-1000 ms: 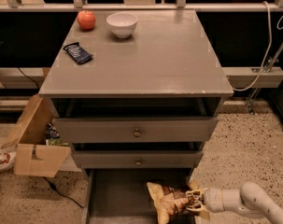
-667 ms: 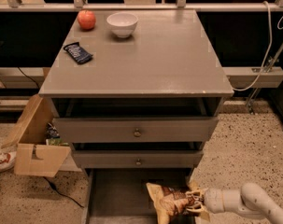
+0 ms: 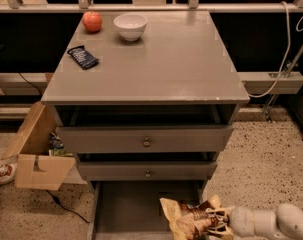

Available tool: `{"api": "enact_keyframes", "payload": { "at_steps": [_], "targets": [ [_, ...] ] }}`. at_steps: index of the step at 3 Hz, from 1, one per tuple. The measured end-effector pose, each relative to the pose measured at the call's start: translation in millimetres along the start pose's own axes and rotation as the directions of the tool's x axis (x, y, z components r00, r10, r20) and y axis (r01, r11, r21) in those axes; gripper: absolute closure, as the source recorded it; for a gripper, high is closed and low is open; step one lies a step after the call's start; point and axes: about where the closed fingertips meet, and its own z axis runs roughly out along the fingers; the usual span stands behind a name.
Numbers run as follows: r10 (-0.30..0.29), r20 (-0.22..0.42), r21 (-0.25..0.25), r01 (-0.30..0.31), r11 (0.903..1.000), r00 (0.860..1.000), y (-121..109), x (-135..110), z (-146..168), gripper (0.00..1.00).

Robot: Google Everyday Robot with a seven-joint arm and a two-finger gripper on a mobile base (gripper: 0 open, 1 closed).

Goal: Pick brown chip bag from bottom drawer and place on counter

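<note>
The brown chip bag (image 3: 191, 218) is held crumpled at the right side of the open bottom drawer (image 3: 126, 209), dark brown in the middle with tan edges. My gripper (image 3: 218, 220) comes in from the lower right on a white arm and is shut on the bag's right end. The bag is lifted off the drawer's floor. The counter (image 3: 161, 59) is the broad grey top of the cabinet, above the two shallower drawers with round knobs.
On the counter's far left stand a red apple (image 3: 92, 21), a white bowl (image 3: 130, 26) and a small dark blue packet (image 3: 83, 56). An open cardboard box (image 3: 36, 156) sits on the floor left of the cabinet. A white cable (image 3: 283, 49) hangs at the right.
</note>
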Motion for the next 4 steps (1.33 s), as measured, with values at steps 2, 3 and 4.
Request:
{"api": "enact_keyframes", "payload": {
  "at_steps": [2,3,4],
  "targets": [
    [-0.100,-0.067,0.236,0.113,0.9652,0.993,-30,-141,-118,1.00],
    [-0.067,-0.081,0.354,0.091,0.9308,0.994,-72,-183,-171,1.00],
    [-0.068,-0.081,0.354,0.092,0.9307,0.994,-73,-184,-171,1.00]
  ]
}}
